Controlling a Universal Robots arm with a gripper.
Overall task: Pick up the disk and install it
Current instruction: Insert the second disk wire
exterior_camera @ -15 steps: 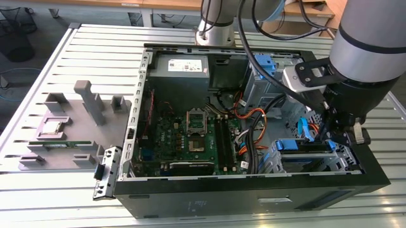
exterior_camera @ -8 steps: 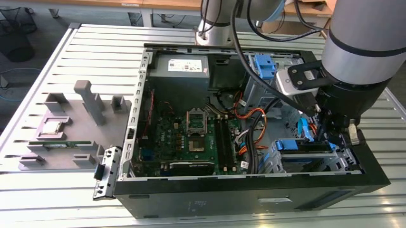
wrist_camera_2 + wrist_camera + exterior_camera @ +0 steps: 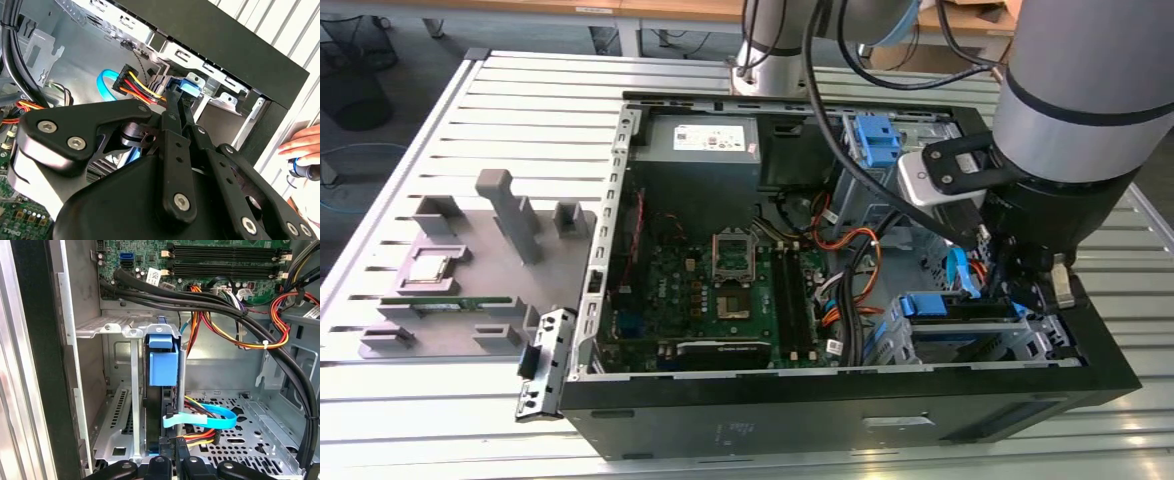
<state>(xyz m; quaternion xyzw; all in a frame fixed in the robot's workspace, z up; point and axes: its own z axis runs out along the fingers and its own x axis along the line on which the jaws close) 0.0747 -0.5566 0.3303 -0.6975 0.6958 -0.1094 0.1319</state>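
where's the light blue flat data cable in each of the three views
Exterior view: the light blue cable hangs beside the arm, above the drive cage at the view's right.
Second wrist view: it loops beside the red-yellow power wires.
First wrist view: it curls over the perforated case floor.
Shared landmark: the blue carrier tab.

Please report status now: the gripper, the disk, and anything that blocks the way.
Black gripper low in the open computer case, at the drive cage. Blue-railed disk on edge in the metal cage. Light blue flat cable and coloured power wires close beside.
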